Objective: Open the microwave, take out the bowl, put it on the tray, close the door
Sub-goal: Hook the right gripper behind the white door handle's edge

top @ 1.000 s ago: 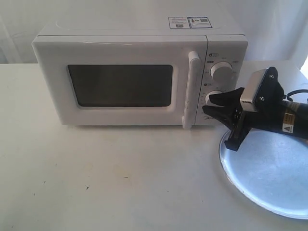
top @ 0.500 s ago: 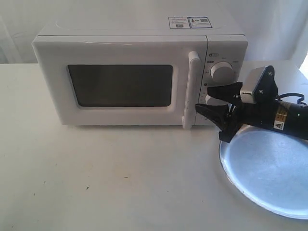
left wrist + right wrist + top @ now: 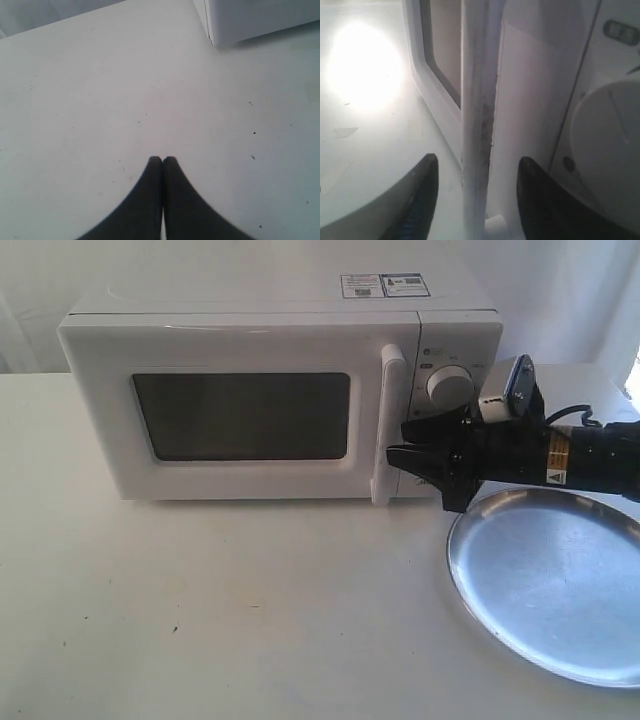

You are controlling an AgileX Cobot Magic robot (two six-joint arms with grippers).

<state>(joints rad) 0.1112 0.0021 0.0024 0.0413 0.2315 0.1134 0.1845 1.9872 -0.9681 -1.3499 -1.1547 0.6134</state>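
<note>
Wrist views: right fingers point(image 3: 417, 200) released, straddling the door handle point(image 3: 477, 75); left fingers point(image 3: 147, 200) clenched, empty, above the counter point(image 3: 100, 75).

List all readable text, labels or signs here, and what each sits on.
On top of the large white boxy microwave, two small stickers: print too small to read.
Beside the round white knob, small marks: blurred, unreadable.
On the black right arm, a yellow label: seemingly a warning triangle, words illegible.
Nothing legible to quote.
</note>
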